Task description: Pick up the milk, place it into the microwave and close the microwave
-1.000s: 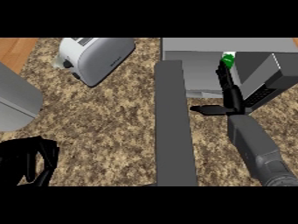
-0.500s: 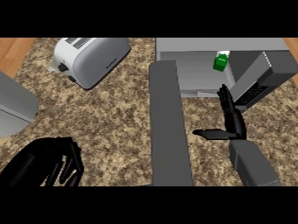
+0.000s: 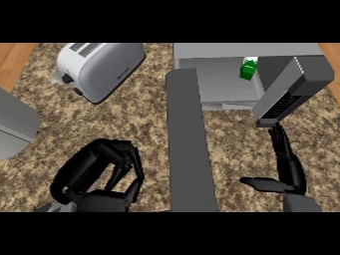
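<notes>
Worktop: speckled brown stone surface, filling most of the head view; wood floor shows at the upper corners.

Microwave: grey box at the upper right, open at the front, cavity visible. Its door stands swung out, seen edge-on as a long grey slab running from the cavity's left side down toward the lower edge of the view. Control panel on the right side, dark, angled.

Milk: small green and white carton, upright, inside the microwave cavity toward its back right. No hand touches it.

Right hand: black, at the lower right, just below the control panel. Fingers straight and extended up toward the panel, thumb out to the left; released, holding nothing. Whether the fingertips touch the microwave cannot be told.

Left hand: black, at the lower left, left of the door and apart from it. Fingers curled inward, clenched on nothing.

Toaster: white and grey, upper left, lying at a slant on the worktop, well apart from both hands.

Grey object: large, rounded, at the left edge, partly cut off; identity unclear.
</notes>
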You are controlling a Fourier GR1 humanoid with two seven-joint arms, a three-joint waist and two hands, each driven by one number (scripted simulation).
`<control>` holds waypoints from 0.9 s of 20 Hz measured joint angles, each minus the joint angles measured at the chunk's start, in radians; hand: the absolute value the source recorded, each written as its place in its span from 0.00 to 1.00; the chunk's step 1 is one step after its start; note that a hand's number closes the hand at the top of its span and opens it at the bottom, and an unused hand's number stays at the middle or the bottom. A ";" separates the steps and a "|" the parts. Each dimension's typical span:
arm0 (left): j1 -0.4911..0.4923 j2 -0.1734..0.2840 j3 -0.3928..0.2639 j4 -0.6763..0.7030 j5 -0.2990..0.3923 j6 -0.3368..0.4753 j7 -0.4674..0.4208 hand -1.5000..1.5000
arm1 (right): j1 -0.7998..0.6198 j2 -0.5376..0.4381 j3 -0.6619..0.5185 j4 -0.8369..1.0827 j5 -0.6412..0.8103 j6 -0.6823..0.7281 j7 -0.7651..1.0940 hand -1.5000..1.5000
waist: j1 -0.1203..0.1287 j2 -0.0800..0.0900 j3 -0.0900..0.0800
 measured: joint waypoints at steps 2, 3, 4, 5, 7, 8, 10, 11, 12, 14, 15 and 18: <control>-0.045 0.000 -0.038 0.087 -0.036 0.026 -0.041 1.00 | 0.068 -0.006 0.010 -0.073 -0.012 0.026 0.007 0.00 | -0.003 0.002 0.000; -0.056 0.000 -0.058 0.120 -0.055 0.033 -0.056 1.00 | 0.106 -0.004 0.018 -0.121 -0.017 0.035 0.016 0.00 | -0.004 0.002 0.000; -0.067 0.000 -0.085 0.148 -0.077 0.044 -0.064 1.00 | 0.142 0.001 0.026 -0.165 -0.021 0.038 0.021 0.00 | -0.004 0.002 -0.001; -0.082 0.000 -0.123 0.173 -0.090 0.067 -0.067 1.00 | 0.173 -0.005 0.026 -0.197 -0.029 0.052 0.020 0.00 | -0.002 0.002 0.000; -0.112 0.001 -0.168 0.256 -0.127 0.101 -0.114 1.00 | 0.226 -0.020 0.032 -0.277 -0.040 0.074 0.030 0.00 | -0.005 0.003 0.000; -0.126 0.001 -0.199 0.295 -0.134 0.135 -0.136 1.00 | 0.255 -0.023 0.041 -0.319 -0.040 0.083 0.035 0.00 | -0.007 0.003 -0.001; -0.149 0.002 -0.241 0.389 -0.165 0.187 -0.194 1.00 | 0.300 -0.034 0.053 -0.392 -0.036 0.090 0.046 0.00 | -0.006 0.004 -0.001; -0.168 0.003 -0.268 0.435 -0.165 0.220 -0.213 1.00 | 0.321 -0.040 0.060 -0.430 -0.033 0.094 0.053 0.00 | -0.008 0.005 -0.001; -0.183 0.003 -0.295 0.485 -0.174 0.258 -0.240 1.00 | 0.343 -0.046 0.066 -0.464 -0.035 0.105 0.059 0.00 | -0.009 0.006 -0.001; -0.213 0.004 -0.351 0.575 -0.175 0.339 -0.300 1.00 | 0.384 -0.060 0.071 -0.533 -0.055 0.141 0.071 0.00 | -0.010 0.007 -0.001; -0.239 0.004 -0.370 0.620 -0.169 0.382 -0.331 1.00 | 0.397 -0.065 0.075 -0.560 -0.064 0.156 0.077 0.00 | -0.017 0.008 -0.001; -0.294 0.004 -0.439 0.731 -0.113 0.503 -0.413 1.00 | 0.433 -0.081 0.077 -0.649 -0.113 0.201 0.113 0.00 | -0.026 0.011 -0.001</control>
